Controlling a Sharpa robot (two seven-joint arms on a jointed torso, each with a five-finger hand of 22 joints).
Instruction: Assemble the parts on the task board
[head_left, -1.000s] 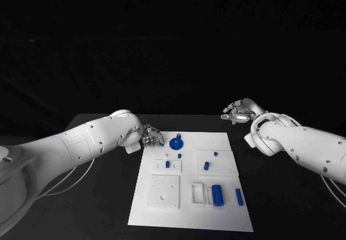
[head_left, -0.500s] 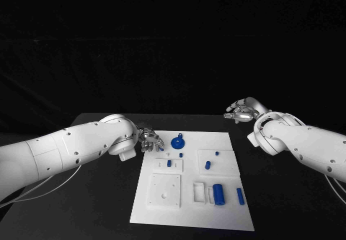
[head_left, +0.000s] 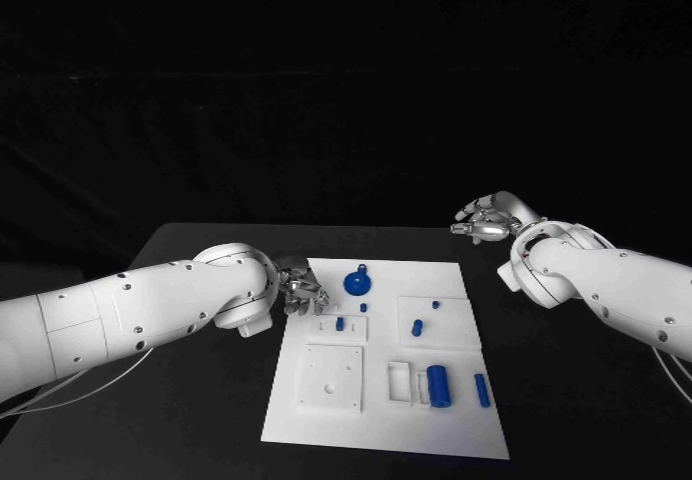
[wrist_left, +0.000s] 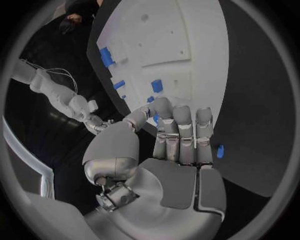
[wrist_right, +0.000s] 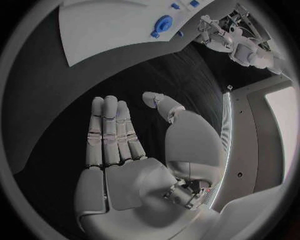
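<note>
Since a second ago my left arm has drawn back toward me, so my left hand (head_left: 299, 286) now sits higher by the left edge of the white rectangular task board (head_left: 387, 440), just beside its far left part. My right hand (head_left: 486, 220) has barely shifted; it hangs off the board's far right corner, well apart from it, over the black table (head_left: 188, 400).

Both my hands are empty. The left wrist view shows my left fingers (wrist_left: 181, 132) bent and side by side, thumb tip against the index finger, grasping nothing; the right wrist view shows my right fingers (wrist_right: 109, 132) extended, released.

The small blue parts lie on the board: a round blue disc with a knob (head_left: 358, 285) near the far edge, close to my left fingertips; a short blue peg (head_left: 339, 323) in a raised white block; another short blue piece (head_left: 415, 327) right of it; a tiny blue piece (head_left: 433, 303) beyond that; a thick blue cylinder (head_left: 438, 385) and a slim blue bar (head_left: 482, 390) toward the near right corner. A white square plate with a hole (head_left: 332, 379) stands near the left edge.

Bare black table runs along both long edges of the board
</note>
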